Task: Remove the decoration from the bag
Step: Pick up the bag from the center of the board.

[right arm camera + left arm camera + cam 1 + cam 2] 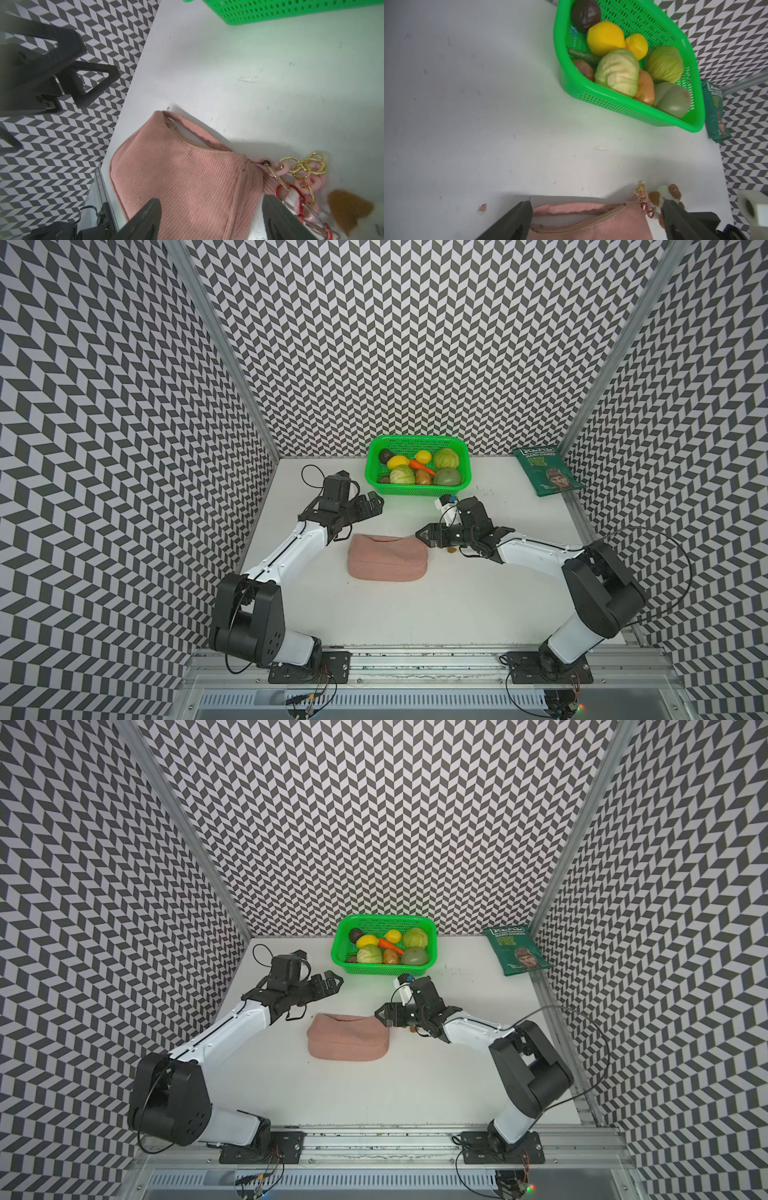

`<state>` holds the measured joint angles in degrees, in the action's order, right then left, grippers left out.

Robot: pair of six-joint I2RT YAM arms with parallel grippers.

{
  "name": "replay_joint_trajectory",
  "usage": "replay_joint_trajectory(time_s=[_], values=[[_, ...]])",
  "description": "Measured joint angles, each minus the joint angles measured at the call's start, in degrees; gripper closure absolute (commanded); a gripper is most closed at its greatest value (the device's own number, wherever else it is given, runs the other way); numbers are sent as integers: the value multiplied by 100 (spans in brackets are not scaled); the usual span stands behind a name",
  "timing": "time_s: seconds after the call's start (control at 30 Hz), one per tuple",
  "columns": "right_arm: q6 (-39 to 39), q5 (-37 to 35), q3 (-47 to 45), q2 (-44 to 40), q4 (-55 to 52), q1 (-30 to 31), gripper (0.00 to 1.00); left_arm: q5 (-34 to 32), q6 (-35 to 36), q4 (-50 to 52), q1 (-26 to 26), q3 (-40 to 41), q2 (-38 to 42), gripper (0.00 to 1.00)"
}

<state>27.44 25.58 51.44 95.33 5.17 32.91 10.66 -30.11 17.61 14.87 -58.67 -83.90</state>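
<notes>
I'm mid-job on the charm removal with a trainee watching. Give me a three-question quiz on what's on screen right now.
1. True or false: the decoration is already unclipped from the bag.
2. Which arm's gripper is at the bag end that carries the decoration? A) left B) right C) neither
3. Fill in: the toy vegetables lie in the green ____.
Key: 1 false; 2 B, the right gripper; 3 basket.
</notes>
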Motion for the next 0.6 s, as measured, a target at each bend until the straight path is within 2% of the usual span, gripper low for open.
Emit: replay_joint_trajectory(time_s=[0.27, 0.6], values=[[-125, 232, 0, 160, -26, 0, 26, -26, 203, 195, -13, 149, -426, 0], [-195, 350, 103, 531, -61, 0, 28, 92, 350, 304, -13, 442, -463, 3]])
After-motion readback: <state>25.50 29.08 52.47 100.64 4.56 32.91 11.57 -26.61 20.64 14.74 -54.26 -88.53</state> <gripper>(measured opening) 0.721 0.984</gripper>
